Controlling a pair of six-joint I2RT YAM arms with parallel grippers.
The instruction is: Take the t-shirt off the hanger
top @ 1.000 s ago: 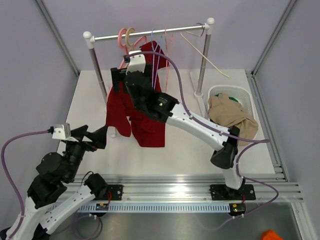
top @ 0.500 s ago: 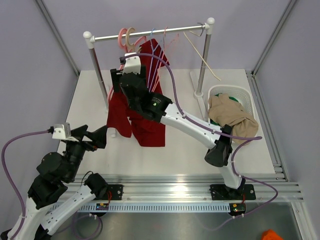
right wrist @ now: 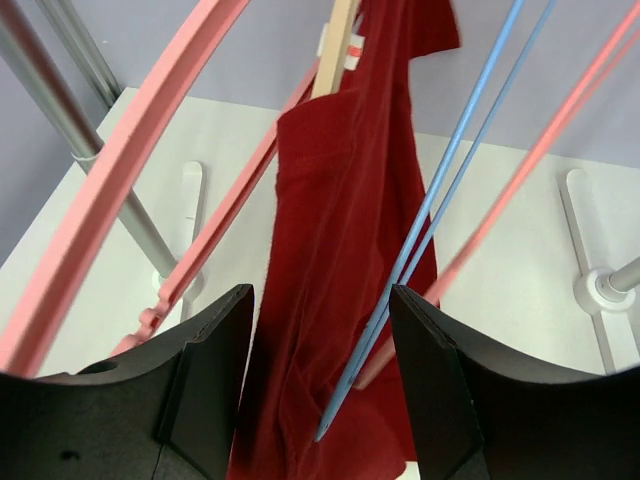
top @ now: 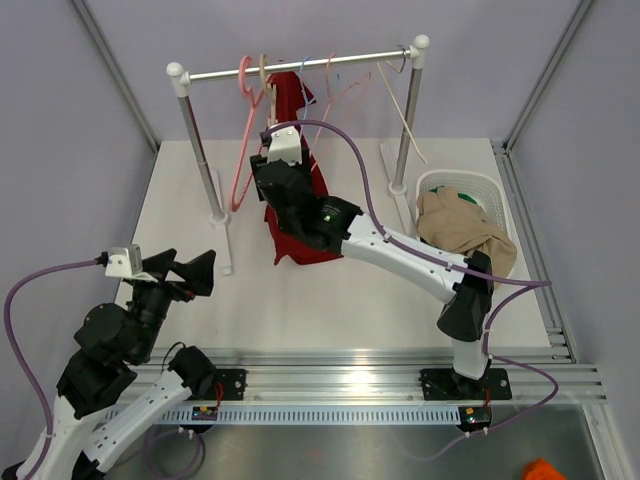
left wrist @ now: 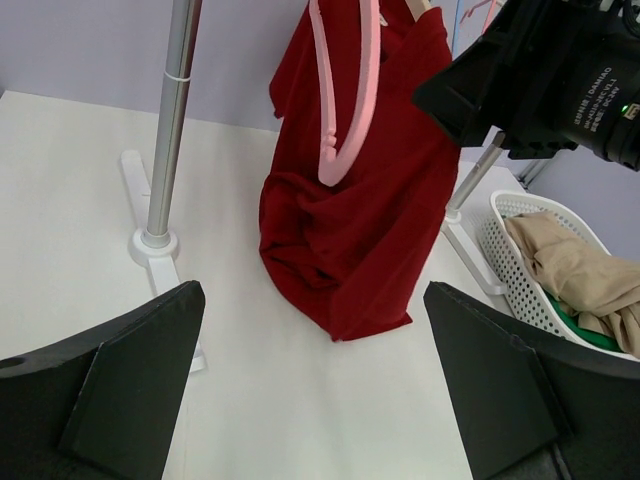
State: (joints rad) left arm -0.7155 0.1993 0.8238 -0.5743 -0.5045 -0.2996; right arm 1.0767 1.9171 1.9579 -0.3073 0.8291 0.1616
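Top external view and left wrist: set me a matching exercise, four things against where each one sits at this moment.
1. red t-shirt
2. tan garment
3. pink hanger
4. left gripper

A. open, high above the table's near left
B. heaped in the white basket
C. draped from the rail, hem near the table
D. bare, on the rail beside the shirt

Pairs: 1-C, 2-B, 3-D, 4-A.

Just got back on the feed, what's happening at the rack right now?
The right gripper is up at the rail, open, with the red t-shirt hanging just ahead of it between a pink hanger and a blue hanger. Nothing is clamped. The shirt is still on its wooden hanger. The left gripper is open, high over the table.
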